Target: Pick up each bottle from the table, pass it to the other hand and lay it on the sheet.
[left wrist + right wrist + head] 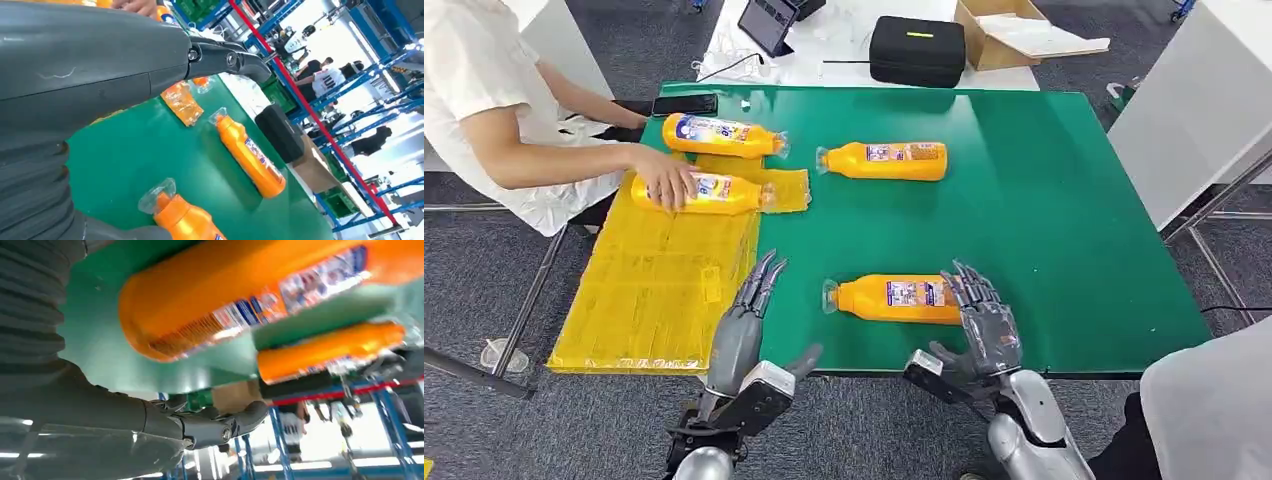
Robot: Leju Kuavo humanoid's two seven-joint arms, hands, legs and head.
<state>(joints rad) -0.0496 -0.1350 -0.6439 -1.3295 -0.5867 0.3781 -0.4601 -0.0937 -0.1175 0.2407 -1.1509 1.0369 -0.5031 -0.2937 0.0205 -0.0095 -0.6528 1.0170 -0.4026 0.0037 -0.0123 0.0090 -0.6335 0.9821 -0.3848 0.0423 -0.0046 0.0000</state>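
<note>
Green table [1064, 200] carries orange bottles, labels blue-white and unreadable; right hand [984, 325] spread beside nearest bottle [894, 298] at lower centre; left hand [742, 325] spread, empty.

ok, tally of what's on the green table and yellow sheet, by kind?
Orange bottles: 4, one on the sheet, three on the bare green table
Yellow sheet: 1
Black phone: 1
Total: 6
</note>
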